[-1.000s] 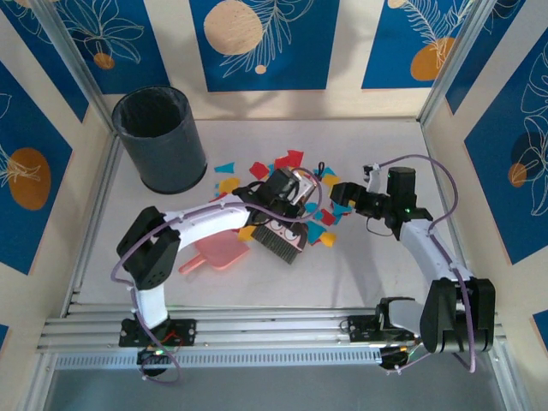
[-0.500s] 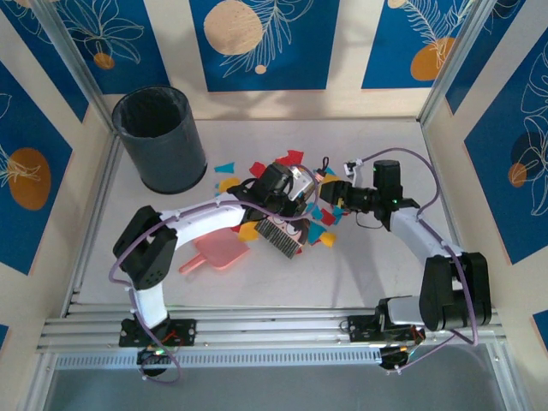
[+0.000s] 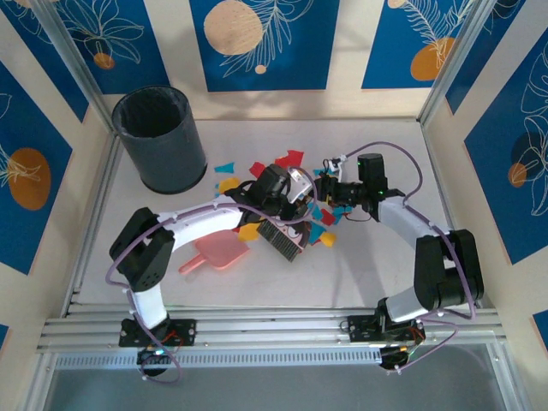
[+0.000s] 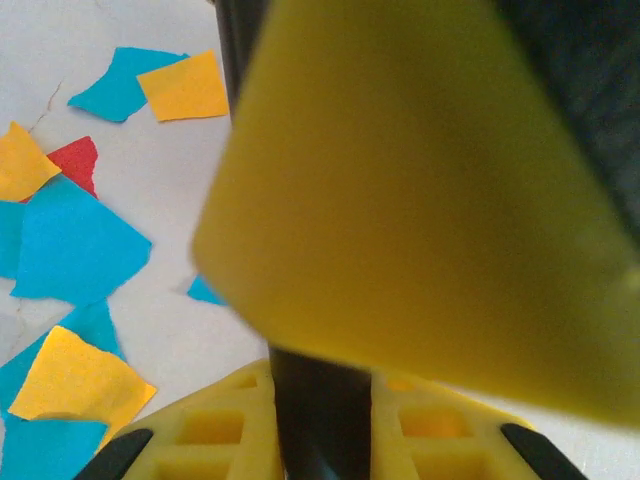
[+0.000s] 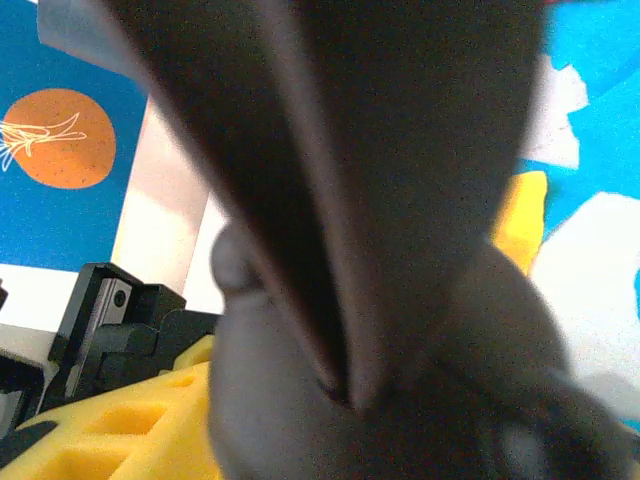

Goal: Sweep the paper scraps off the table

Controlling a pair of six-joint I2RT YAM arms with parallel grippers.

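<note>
The table [image 3: 377,274] carries it all. The black waste bin [image 3: 160,141] stands near its far left corner, well apart from the pink dustpan [image 3: 223,253] lying by the left arm. The left gripper [image 3: 276,205] is clenched on the brush [image 3: 282,240], bristles down at the edge of the paper scraps [image 3: 289,159] (red, yellow and cyan, clustered mid-table). The right gripper [image 3: 328,190] sits just beside it, its jaws open, though I cannot tell just how far or whether they are moving. The two wrists are so close that they may collide, or a careless stroke may scatter scraps away from the dustpan.
</note>
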